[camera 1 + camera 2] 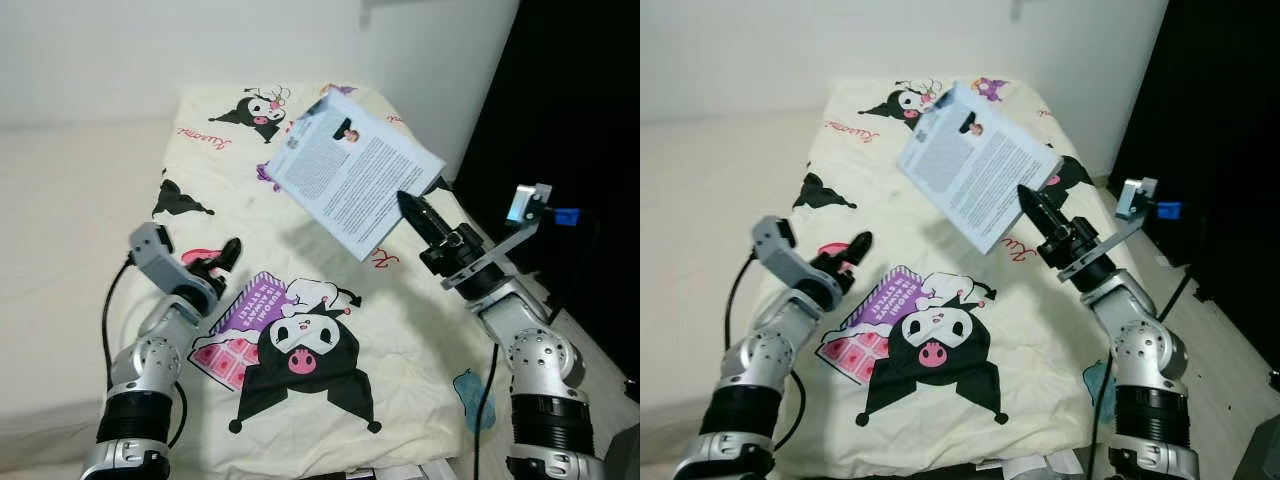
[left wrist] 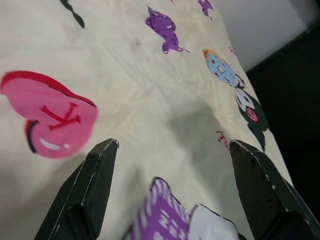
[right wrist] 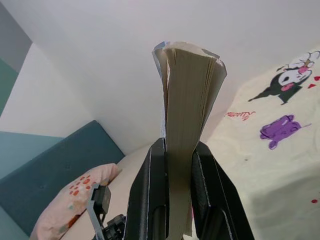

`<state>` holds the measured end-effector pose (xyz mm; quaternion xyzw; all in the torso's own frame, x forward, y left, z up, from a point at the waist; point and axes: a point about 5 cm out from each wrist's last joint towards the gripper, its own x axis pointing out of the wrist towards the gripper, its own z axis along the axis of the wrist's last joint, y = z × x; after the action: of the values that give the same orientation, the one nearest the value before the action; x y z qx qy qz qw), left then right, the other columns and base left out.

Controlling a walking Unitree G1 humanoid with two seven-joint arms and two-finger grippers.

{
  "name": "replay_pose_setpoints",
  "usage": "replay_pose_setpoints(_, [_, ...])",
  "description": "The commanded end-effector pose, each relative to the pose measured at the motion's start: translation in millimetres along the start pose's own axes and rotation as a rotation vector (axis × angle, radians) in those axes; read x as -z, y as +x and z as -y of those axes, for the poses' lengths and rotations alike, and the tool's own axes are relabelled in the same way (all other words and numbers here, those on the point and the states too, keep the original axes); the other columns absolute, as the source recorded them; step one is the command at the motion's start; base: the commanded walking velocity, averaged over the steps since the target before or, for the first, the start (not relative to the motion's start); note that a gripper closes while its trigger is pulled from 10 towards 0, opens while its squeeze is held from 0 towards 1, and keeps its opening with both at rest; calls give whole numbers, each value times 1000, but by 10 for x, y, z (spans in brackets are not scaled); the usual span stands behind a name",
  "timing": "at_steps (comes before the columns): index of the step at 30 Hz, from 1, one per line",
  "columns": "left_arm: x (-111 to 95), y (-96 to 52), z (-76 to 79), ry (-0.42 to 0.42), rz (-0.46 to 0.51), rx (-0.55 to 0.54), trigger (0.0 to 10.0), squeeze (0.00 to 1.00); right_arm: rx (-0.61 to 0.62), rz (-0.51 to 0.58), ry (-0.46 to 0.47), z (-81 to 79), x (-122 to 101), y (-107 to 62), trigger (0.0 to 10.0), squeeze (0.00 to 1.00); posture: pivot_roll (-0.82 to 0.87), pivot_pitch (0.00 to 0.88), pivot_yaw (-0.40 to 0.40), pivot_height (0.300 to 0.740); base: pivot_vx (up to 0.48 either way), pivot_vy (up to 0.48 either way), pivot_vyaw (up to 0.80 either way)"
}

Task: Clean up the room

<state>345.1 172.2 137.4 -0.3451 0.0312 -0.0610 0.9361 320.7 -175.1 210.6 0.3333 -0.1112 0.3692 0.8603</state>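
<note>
The right hand [image 1: 410,205] is gripping a book [image 1: 352,170] by its lower edge, both black fingers [image 3: 150,200] pressing the pages from either side — the book is tilting up and away from the hand, back cover with its printed text facing upward, well above the bed [image 1: 90,190]. Beneath the hand, a cream blanket [image 1: 400,330] printed with black cartoon figures is covering the bed. Across from it, the left hand [image 1: 228,255] is hovering low over the blanket with fingers [image 2: 95,185] spread wide and holding nothing — just beside a purple patch [image 1: 252,302] of the print.
</note>
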Motion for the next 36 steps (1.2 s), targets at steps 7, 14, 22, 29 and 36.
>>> replay_pose_setpoints(7, [108, 7, 46, 13, -15, 25, 10000, 0, -27, 9, -23, -23, 2, 11, 0, 0, -54, 90, -18, 557, -89, 0, 0])
replay_pose_setpoints(14, [132, 18, 49, 35, 9, 28, 10000, 0, -32, -1, -24, -22, 20, 2, 0, 0, -56, 84, -21, 581, -274, 0, 0])
replay_pose_setpoints(22, [208, 13, 18, 66, -28, 19, 10000, 0, -35, -8, -28, -12, 43, 6, 0, 0, -52, 74, -23, 614, -60, 0, 0])
replay_pose_setpoints(29, [219, 1, -45, 60, -12, -7, 10000, 0, -36, -15, -30, -8, 68, 12, 0, 0, -52, 74, -21, 642, -204, 0, 0])
replay_pose_setpoints(36, [286, -20, -115, 74, -35, -24, 10000, 0, -25, -19, -30, 9, 98, -11, 0, 0, -51, 82, -18, 661, -274, 0, 0])
